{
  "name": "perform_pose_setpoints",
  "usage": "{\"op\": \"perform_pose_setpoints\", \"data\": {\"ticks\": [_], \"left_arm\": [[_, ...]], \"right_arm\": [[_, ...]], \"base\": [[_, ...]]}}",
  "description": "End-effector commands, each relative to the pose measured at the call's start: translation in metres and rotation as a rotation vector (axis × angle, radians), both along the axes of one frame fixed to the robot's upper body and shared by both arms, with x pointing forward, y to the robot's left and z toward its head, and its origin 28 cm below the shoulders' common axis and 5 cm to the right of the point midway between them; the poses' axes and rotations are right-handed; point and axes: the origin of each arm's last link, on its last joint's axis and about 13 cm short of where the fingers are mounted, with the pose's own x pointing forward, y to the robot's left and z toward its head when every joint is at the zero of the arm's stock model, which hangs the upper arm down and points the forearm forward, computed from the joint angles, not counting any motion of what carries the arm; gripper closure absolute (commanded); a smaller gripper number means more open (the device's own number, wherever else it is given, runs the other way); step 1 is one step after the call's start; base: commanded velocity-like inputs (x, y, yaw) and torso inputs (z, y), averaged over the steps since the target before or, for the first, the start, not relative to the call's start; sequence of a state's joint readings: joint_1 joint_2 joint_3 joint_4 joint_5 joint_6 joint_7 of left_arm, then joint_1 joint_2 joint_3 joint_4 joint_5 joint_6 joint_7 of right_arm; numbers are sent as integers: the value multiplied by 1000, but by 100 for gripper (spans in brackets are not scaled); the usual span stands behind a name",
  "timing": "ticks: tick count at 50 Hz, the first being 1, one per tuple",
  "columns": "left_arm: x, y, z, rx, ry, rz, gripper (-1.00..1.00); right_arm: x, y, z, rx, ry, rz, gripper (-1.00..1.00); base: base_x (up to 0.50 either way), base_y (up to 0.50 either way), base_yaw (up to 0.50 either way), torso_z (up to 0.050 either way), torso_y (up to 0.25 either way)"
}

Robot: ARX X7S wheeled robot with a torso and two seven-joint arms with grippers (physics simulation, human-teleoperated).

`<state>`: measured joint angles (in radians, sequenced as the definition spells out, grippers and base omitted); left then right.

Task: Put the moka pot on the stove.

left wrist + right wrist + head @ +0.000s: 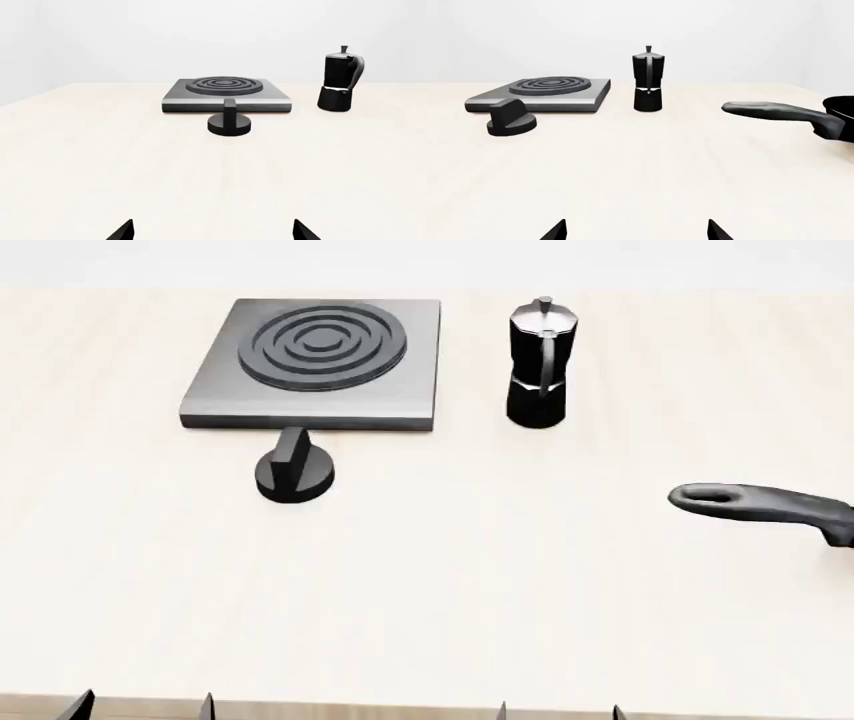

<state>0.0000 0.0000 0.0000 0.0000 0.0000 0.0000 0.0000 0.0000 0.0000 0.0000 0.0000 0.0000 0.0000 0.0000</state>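
Note:
The black moka pot [541, 362] stands upright on the pale table, just right of the stove [318, 365], apart from it. It also shows in the left wrist view as the moka pot [340, 80] beside the stove [227, 94], and in the right wrist view as the moka pot [647, 80] right of the stove [540, 95]. My left gripper [143, 706] and right gripper [558, 710] sit at the near table edge, far from the pot. Both are open with nothing between them: left gripper [212, 231], right gripper [636, 230].
A black round dial knob [294, 468] lies just in front of the stove. A black long-handled pan [767, 508] reaches in from the right edge, its handle pointing left; the pan [800, 115] also shows in the right wrist view. The table [441, 590] is pale wood.

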Motion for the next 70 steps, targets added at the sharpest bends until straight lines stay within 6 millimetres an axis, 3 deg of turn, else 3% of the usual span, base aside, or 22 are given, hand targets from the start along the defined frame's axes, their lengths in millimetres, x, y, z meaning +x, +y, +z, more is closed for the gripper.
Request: {"op": "perform_pose_setpoints", "data": {"ticks": [1,21,33,40,48,55,57,59,70], "left_arm": [[0,0,0,0,0,0,-100],[-5,-3,17,-73,-88,-45,-100],[-8,-4,27,-66,-128,-50,-100],[-7,-4,25,-61,-138,-54,-100],[-6,-4,9,-63,-144,-58,-100],[-6,-3,11,-63,-147,-57,-100],[5,4,9,-57,-144,-57,-100],[-4,-1,34,-35,-152,-54,-100],[-11,-5,50,-61,-168,-55,-100]], "right_arm": [[0,0,1,0,0,0,-100],[2,2,5,5,-25,4,-100],[-1,5,18,-9,-88,7,-100],[-1,4,24,-1,-115,5,-100],[-3,4,28,0,-125,2,-100],[-2,4,27,1,-120,1,-100],[-2,4,27,-2,-119,1,-100],[-2,4,26,-6,-117,3,-100],[-2,5,28,-26,-126,5,-100]], "base": [[0,0,0,0,0],[0,0,0,0,0],[0,0,0,0,0],[0,0,0,0,0],[0,0,0,0,0],[0,0,0,0,0],[0,0,0,0,0],[0,0,0,0,0],[0,0,0,0,0]]}}
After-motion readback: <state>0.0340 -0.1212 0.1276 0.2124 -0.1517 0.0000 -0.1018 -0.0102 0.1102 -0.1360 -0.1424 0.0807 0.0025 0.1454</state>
